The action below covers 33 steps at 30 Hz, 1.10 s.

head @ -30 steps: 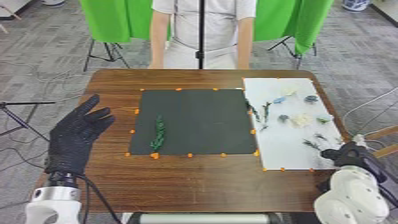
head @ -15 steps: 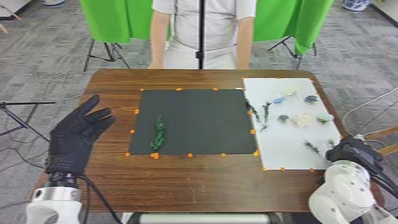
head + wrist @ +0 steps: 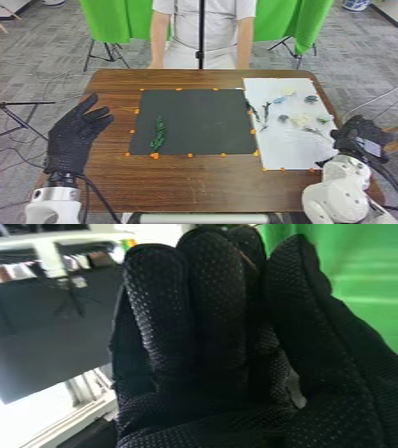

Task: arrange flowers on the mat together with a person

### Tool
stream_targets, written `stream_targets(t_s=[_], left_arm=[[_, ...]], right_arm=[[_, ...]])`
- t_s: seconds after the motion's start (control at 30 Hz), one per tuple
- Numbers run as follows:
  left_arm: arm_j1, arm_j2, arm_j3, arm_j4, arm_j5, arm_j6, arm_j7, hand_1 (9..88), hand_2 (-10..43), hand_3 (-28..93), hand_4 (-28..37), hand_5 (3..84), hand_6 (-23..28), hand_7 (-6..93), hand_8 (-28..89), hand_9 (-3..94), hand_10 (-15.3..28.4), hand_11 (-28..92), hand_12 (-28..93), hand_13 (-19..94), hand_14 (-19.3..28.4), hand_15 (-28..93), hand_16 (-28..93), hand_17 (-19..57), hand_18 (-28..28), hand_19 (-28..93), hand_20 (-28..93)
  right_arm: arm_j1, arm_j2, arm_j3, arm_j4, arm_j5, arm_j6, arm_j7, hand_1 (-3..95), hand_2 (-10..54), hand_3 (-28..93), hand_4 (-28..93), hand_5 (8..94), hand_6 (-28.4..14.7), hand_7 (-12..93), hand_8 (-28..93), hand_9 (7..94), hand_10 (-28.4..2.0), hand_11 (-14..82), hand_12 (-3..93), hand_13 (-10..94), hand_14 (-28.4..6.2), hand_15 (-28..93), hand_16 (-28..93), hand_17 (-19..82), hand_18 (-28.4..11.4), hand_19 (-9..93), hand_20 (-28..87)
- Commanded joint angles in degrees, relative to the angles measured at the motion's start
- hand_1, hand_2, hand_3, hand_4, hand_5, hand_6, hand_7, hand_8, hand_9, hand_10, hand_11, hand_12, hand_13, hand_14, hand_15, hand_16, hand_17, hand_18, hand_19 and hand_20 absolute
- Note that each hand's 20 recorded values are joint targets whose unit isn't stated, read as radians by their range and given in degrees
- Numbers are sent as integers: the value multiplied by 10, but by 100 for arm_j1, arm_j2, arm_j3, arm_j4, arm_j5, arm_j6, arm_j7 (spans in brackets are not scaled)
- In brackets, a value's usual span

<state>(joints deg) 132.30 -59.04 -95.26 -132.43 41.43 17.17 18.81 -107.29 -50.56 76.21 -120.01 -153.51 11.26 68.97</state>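
Observation:
In the head view, my left hand [image 3: 75, 135] stays over the table's left side, fingers open, beside the dark mat [image 3: 200, 125]. One green sprig [image 3: 159, 135] lies upright on that mat's left part. My right hand [image 3: 360, 134] is at the right edge of the white sheet [image 3: 289, 152], to the right of the flowers. On the sheet lie a cream flower [image 3: 303, 120], a pale blue flower [image 3: 279, 100], a grey-blue flower [image 3: 311, 99] and leafy stems [image 3: 266, 112]. The right wrist view shows my right hand [image 3: 200, 339] with straight fingers and the thumb close beside them, a thin sprig held.
The brown table [image 3: 204, 185] surrounds both mats, with orange markers along their edges. Across the table a person stands with arms down, behind a thin black pole [image 3: 201, 30]. Green cloth [image 3: 107, 20] hangs behind. A wooden chair part is beyond the right hand.
My right hand has risen at the white sheet's right side, its arm following. The left hand has stayed nearly still, and the sprig on the dark mat has not moved.

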Motion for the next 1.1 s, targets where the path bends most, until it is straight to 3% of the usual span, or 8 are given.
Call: stream_targets(t_s=[0.03, 0.13, 0.27, 0.37, 0.5, 0.67, 0.93, 1.1], left_arm=[[152, 57, -114, -98, -25, 66, -32, 240, 76, 762, -216, 416, 111, 82, -67, 413, 216, 275, 124, 301, 277, 578, -78, -42, 249, 585, 150], [205, 89, -143, -149, -24, 121, -40, 240, 76, 762, -215, 416, 111, 81, -67, 413, 216, 275, 124, 300, 277, 577, -78, -42, 249, 586, 151], [157, 45, -168, -172, 34, 89, -207, 241, 76, 762, -215, 416, 111, 81, -67, 413, 216, 275, 124, 300, 277, 578, -78, -42, 249, 586, 151], [136, 70, -139, -188, 31, 124, -230, 240, 76, 762, -215, 415, 111, 81, -67, 413, 215, 275, 124, 300, 277, 578, -78, -42, 249, 585, 151], [-20, 94, -52, -152, 45, 90, -267, 240, 76, 762, -214, 415, 111, 81, -67, 412, 215, 275, 124, 300, 277, 578, -78, -42, 249, 585, 151], [-46, 109, -59, -147, 61, 65, -277, 240, 76, 762, -214, 416, 111, 81, -67, 412, 215, 275, 124, 300, 277, 577, -78, -41, 249, 585, 151], [-314, 102, 138, -30, 94, -53, -344, 241, 76, 762, -214, 416, 111, 80, -67, 413, 215, 275, 124, 299, 277, 577, -79, -42, 249, 586, 151], [-378, 172, 206, -22, 73, -6, -288, 241, 76, 762, -214, 416, 111, 80, -67, 413, 216, 275, 123, 300, 277, 577, -78, -42, 249, 585, 150]], right_arm=[[1079, 37, -799, -625, 156, 124, -506, 553, -95, 617, -282, 885, 23, 194, 12, 909, -103, 317, 207, 784, -82, 582, 177, 258, -199, 753, 141], [1652, -160, -1319, -566, 426, 57, -911, 554, -95, 620, -283, 888, 21, 192, 14, 914, -101, 317, 208, 790, -81, 584, 178, 260, -200, 758, 140], [2377, -700, -1998, -263, 930, -47, -1420, 553, -95, 623, -283, 891, 20, 187, 17, 917, -100, 317, 209, 792, -84, 588, 179, 262, -203, 766, 137], [2799, -1180, -2494, 184, 1140, -351, -1753, 553, -95, 623, -282, 892, 20, 185, 20, 919, -99, 318, 210, 793, -85, 590, 179, 262, -205, 770, 134], [3115, -1649, -2950, 759, 1237, -709, -1922, 548, -95, 627, -277, 893, 18, 184, 22, 921, -98, 322, 211, 795, -86, 595, 180, 263, -206, 774, 130], [3170, -2035, -3140, 1226, 1280, -1092, -2055, 540, -95, 630, -272, 894, 19, 184, 23, 920, -97, 329, 212, 795, -87, 600, 180, 264, -207, 778, 124], [3176, -2331, -3349, 1644, 1351, -1692, -2047, 534, -95, 630, -268, 894, 17, 185, 21, 920, -97, 335, 213, 794, -88, 606, 179, 264, -209, 783, 116], [3023, -2478, -3400, 1675, 1227, -2266, -2238, 524, -95, 627, -259, 894, 16, 188, 21, 921, -98, 344, 212, 795, -93, 619, 179, 262, -211, 784, 109]])
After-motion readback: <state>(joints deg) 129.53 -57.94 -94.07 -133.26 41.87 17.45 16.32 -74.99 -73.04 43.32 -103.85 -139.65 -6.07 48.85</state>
